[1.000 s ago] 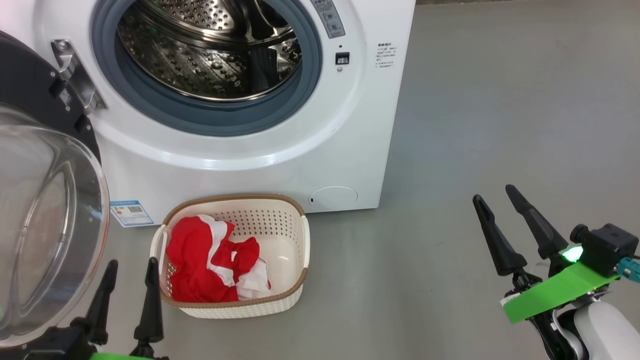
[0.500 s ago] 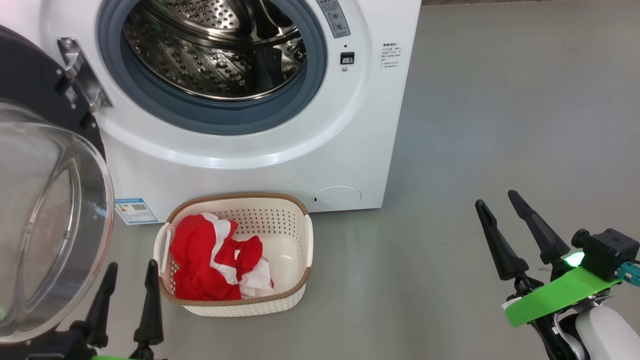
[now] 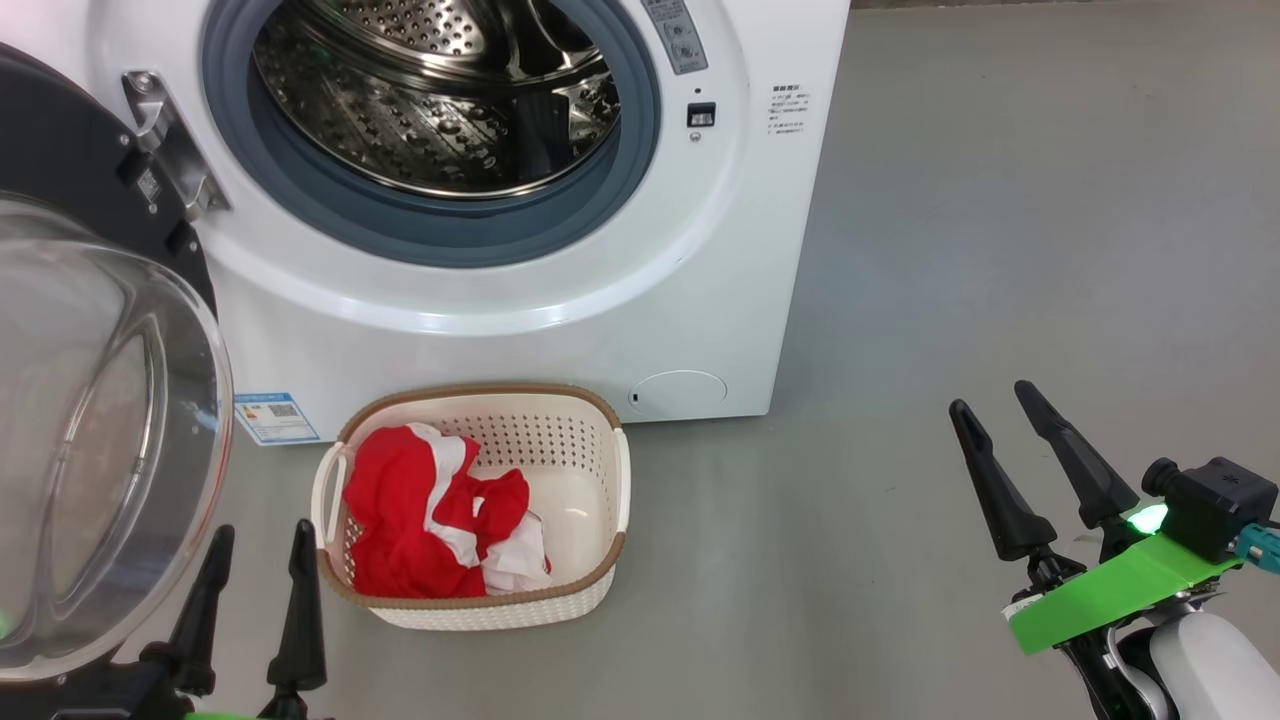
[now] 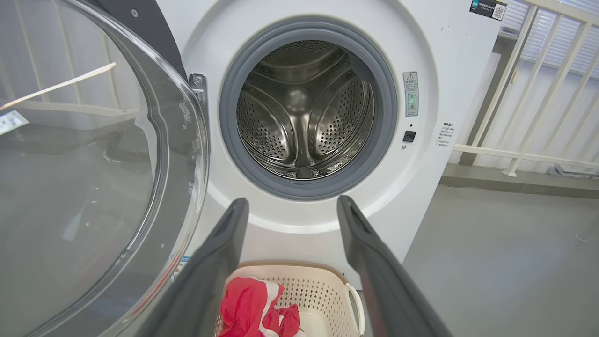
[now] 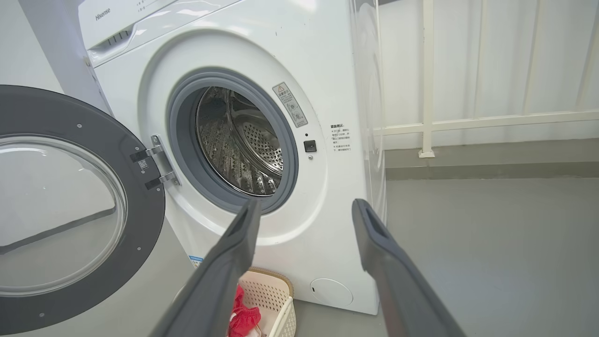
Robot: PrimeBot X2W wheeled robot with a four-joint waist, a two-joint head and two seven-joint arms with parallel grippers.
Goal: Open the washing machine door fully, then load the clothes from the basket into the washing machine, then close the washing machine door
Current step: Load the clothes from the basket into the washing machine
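Reading the head view as a clock face, the washing machine door [image 3: 95, 430] hangs at nine o'clock, swung well out from the opening, its glass bowl bulging toward the robot. It looks open far enough, so the step in hand is probably the first pick from the basket. The left gripper [image 3: 263, 528] sits at seven o'clock, fingers spread and empty, between the door glass and the basket [image 3: 500, 612] and close to both. The basket stands on the floor [image 3: 900, 250] at seven o'clock, just in front of the washing machine [image 3: 560, 330]. The clothes [image 3: 420, 530] lie heaped mostly in its left half, at nine o'clock within it; only the right third is bare.

To do this well, the left gripper should pass over the brown rim [image 3: 470, 390] and come down from above onto the highest bunch of red fabric. It should close on a thick fold, not on the perforated wall. The basket looks light and may drag or tip if a finger hooks it. A straight lift until the cloth hangs clear, then a carry toward twelve o'clock into the drum [image 3: 440, 120], should keep trailing cuffs off the grey rubber ring [image 3: 440, 235]. Swinging wide toward nine o'clock risks knocking the door. The right gripper [image 3: 990, 396] hangs at four o'clock, spread and empty, well apart from everything.
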